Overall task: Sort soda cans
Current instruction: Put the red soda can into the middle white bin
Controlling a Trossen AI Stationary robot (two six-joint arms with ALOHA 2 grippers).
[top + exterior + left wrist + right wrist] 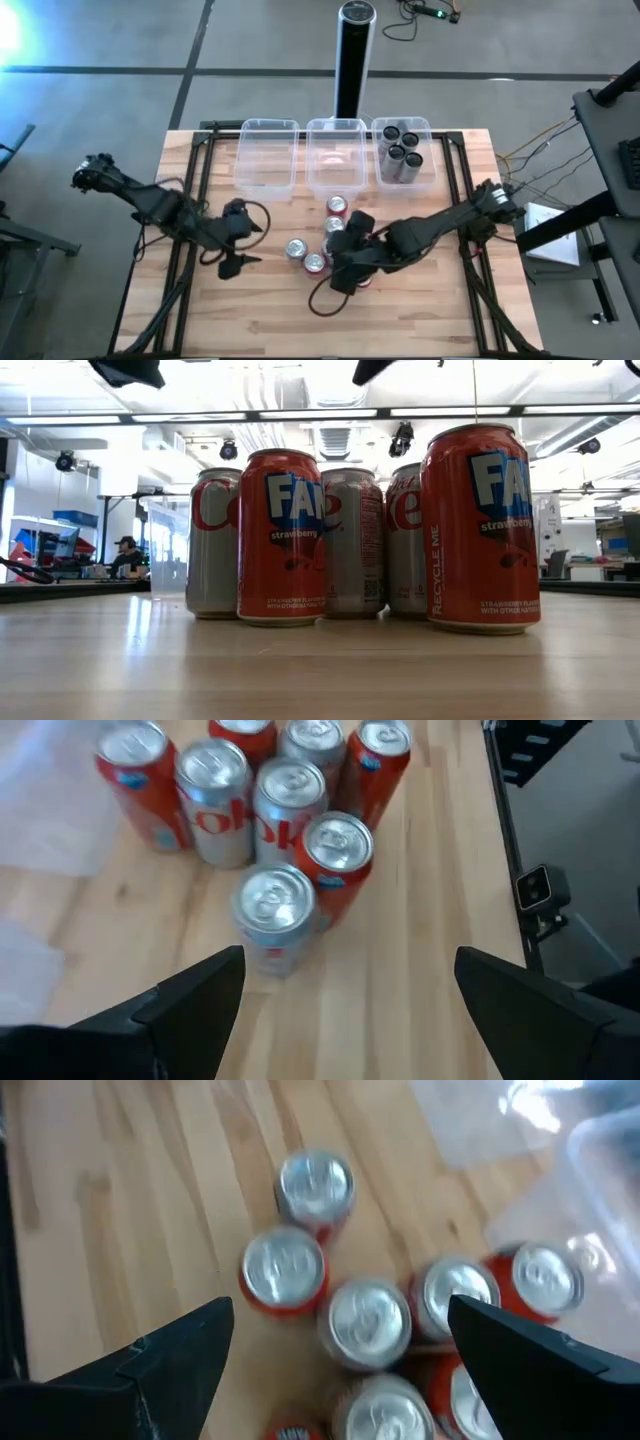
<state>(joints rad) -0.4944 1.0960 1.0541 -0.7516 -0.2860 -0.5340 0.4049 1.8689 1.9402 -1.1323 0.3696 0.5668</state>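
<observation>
Several red and silver soda cans stand upright in a cluster on their bases at the middle of the wooden table. In the low view they show as a row of cans. My left gripper hovers open to the left of the cluster. In its wrist view the nearest silver can stands ahead of the open gripper. My right gripper hovers open above the cluster's near right part, with silver can tops below its spread fingers. Some cans are hidden under the right arm.
Three clear bins stand along the far edge: the left bin and the middle bin show no cans, and the right bin holds several black cans. A tall black-and-silver post rises behind them. Bare wood lies near the front edge.
</observation>
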